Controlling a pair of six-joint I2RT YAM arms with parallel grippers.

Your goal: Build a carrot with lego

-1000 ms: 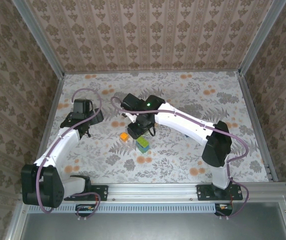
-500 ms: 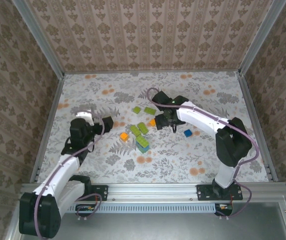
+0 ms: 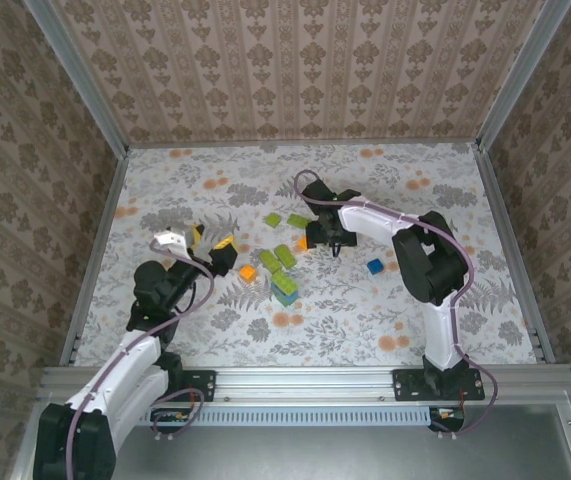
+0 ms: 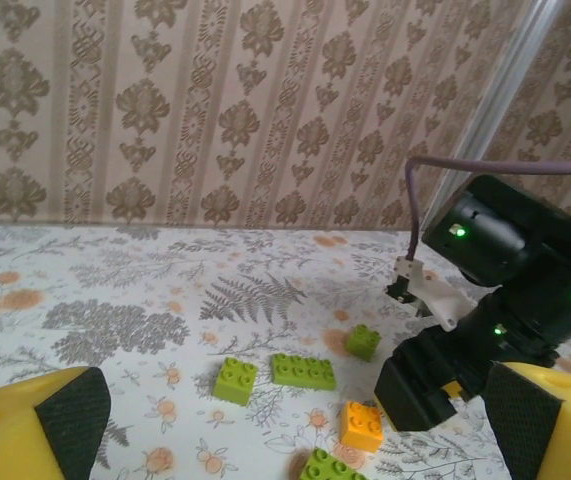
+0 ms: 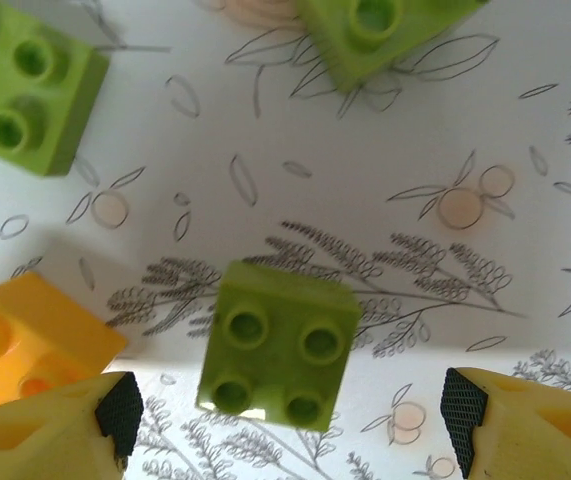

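Right gripper quits the carrot, jaws wide

It's swung away from the stack mid-table and hangs spread over a loose lime-green brick, not touching. Left gripper has drawn back, spread wide too. Next piece being fetched, I'd say.

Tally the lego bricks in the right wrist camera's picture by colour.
Lime green bricks: 3
Orange brick: 1
Total: 4
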